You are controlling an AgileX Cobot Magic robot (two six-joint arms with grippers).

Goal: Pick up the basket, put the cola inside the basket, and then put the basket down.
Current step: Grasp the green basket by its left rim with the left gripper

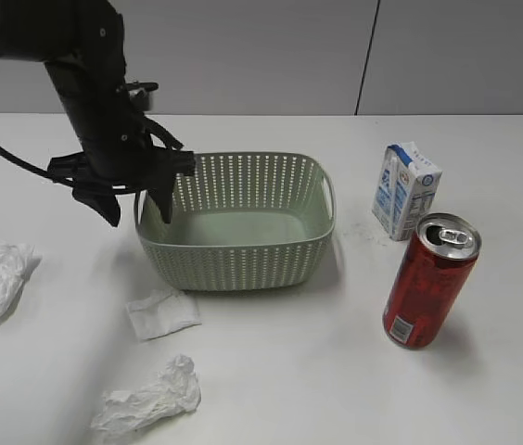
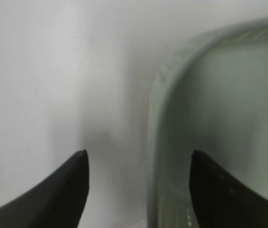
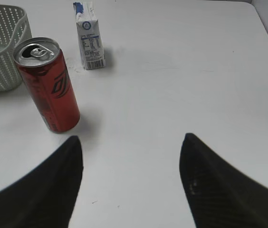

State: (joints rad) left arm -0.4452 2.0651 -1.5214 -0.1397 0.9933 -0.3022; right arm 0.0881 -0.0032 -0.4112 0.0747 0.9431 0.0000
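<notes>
A wide white table point(image 1: 484, 389) fills the room in front of a plain grey wall, and most of what matters sits in its middle. The basket point(image 1: 243, 250) rests flat there, its long side running left to right, empty inside. The left gripper point(image 1: 137, 206) hangs right over the basket's left short wall, jaws spread wide and holding nothing; from the left wrist view one finger point(image 2: 58, 194) is outside the rim over bare table and the other inside over the basket floor, so the wall lies between them. My guess is that straddle is what the lift depends on: close and the rim is caught.

The cola point(image 1: 428, 283) stands upright to the basket's right, well apart from it, with the milk carton point(image 1: 404, 190) just behind. The right gripper point(image 3: 131, 156) is the nearer one to the can, open and empty, the can ahead and to its left.

Crumpled tissues point(image 1: 150, 394) lie scattered on the left front of the table
</notes>
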